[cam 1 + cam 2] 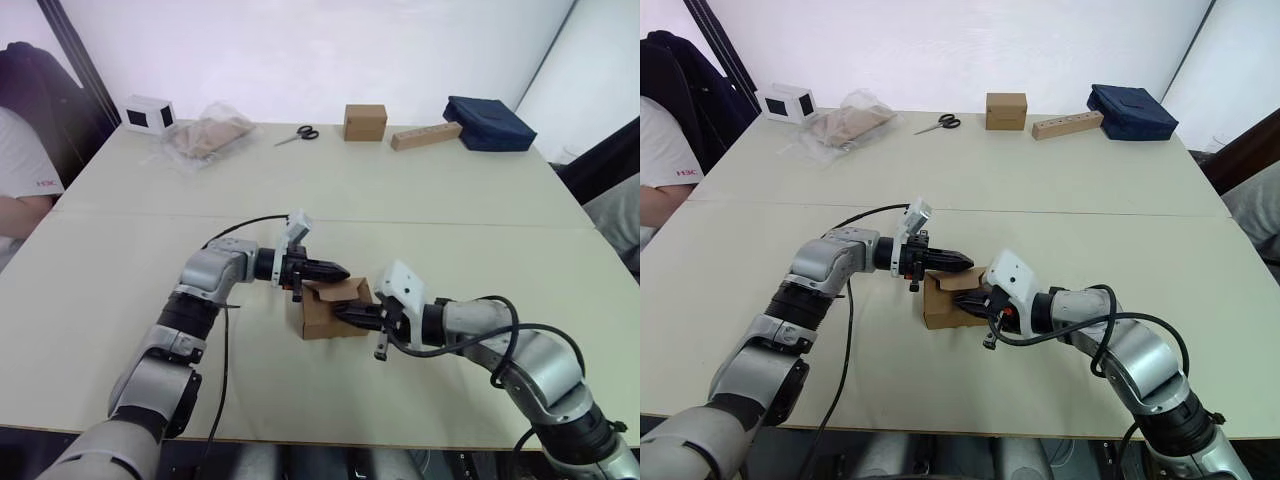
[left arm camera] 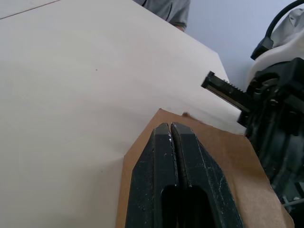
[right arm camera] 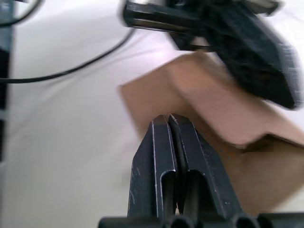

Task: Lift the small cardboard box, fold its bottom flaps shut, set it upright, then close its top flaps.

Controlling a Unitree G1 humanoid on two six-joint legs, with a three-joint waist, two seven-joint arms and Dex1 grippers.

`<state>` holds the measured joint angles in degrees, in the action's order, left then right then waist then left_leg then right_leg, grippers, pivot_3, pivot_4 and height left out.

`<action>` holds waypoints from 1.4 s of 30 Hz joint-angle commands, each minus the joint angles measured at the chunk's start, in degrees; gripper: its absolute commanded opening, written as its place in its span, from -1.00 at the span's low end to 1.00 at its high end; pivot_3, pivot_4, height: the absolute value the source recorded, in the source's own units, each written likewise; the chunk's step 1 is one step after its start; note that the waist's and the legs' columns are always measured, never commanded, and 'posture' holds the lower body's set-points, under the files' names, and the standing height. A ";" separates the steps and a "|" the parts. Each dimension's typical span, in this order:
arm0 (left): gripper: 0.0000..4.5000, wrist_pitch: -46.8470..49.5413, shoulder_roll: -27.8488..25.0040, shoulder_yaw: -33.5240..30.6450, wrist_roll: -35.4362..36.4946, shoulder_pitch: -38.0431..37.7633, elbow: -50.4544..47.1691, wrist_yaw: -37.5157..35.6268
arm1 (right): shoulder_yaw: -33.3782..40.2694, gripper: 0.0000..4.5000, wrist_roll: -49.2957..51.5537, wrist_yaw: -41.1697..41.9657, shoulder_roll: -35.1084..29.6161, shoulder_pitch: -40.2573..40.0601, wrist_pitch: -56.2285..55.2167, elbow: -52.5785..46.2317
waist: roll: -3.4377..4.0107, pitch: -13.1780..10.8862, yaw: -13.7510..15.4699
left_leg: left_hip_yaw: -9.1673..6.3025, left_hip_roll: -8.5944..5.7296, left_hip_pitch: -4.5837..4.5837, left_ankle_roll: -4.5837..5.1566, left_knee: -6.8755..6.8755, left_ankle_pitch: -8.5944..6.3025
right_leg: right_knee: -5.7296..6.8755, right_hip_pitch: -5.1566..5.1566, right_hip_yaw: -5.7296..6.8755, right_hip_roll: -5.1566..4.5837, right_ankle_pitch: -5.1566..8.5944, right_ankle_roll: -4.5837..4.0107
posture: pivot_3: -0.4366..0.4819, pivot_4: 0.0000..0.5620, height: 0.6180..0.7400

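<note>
The small brown corrugated cardboard box (image 1: 330, 310) sits on the pale tabletop (image 1: 400, 200), near the front edge and roughly midway between the two arms, with one flap standing up and leaning inward at its top. Both grippers work it at once, from opposite sides.

The left gripper (image 1: 335, 270) reaches in from the robot's left with its two black fingers pressed together, nothing between them. In the left wrist view the closed tips lie on a flat cardboard panel, so the fingers seem to serve as a blunt pusher, pressing a flap down rather than pinching it.

The right gripper (image 1: 352, 313) comes from the robot's right, over the box's top by the flap. Its fingers are likewise closed with no cardboard between them in the right wrist view, which is blurred, so whether the tips actually touch the box is hard to say. It likely braces the box so it does not slide away under the left arm's push.

Judging by the box resting on the table with a flap half folded, a flap-closing step is in hand; which end faces up cannot be told.

Along the far edge, well apart from the work, lie a neat brown cardboard cube (image 1: 365, 122), a long tan rectangular block (image 1: 426, 136), scissors (image 1: 299, 133) and a dark blue folded pouch (image 1: 490, 124).
</note>
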<state>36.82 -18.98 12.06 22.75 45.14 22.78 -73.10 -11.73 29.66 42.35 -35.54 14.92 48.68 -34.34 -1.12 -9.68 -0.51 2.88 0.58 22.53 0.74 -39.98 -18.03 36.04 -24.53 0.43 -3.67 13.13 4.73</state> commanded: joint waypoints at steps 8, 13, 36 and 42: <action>-0.99 0.20 0.56 0.46 0.39 -1.71 -3.86 -0.32 | 0.97 -1.00 0.46 -1.37 -0.27 1.75 0.27 -0.83 | 0.00 0.00 0.00 | -0.02 0.01 0.00 0.00 0.00 0.00 | 0.00 0.00 -0.01 -0.05 0.00 -0.01 | -0.05 -0.47 1.00; -0.99 0.21 0.15 0.71 0.08 -2.20 -4.53 -0.51 | 0.36 -1.00 -0.24 -1.03 -0.55 1.73 -0.50 0.52 | 0.00 0.00 0.00 | -0.02 0.02 0.01 0.00 0.01 0.00 | -0.02 0.00 -0.01 -0.06 0.01 -0.01 | -0.05 -0.47 1.00; -0.99 -1.69 0.13 -0.37 -0.45 -2.11 -3.43 1.82 | -1.16 -1.00 -2.55 -0.08 -0.36 2.62 -3.70 6.31 | 0.00 0.01 -0.05 | -0.02 0.04 -0.01 0.00 0.01 0.00 | -0.02 0.00 -0.01 -0.07 0.01 -0.02 | -0.05 -0.47 1.00; -0.99 -1.45 -1.08 0.14 -0.41 -3.53 -5.73 0.83 | -1.70 -1.00 -3.03 0.13 -0.03 2.78 -4.48 6.82 | 0.00 0.01 -0.07 | -0.02 0.04 -0.01 0.00 0.02 0.00 | -0.02 0.00 0.00 -0.03 0.01 -0.01 | -0.05 -0.47 1.00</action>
<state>35.47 -19.58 12.14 22.03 42.30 18.92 -71.37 -13.18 27.24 42.62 -35.69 17.82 44.36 -27.65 -1.11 -9.68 -0.58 2.85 0.62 22.52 0.74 -39.96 -18.04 36.02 -24.53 0.43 -3.70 13.13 4.71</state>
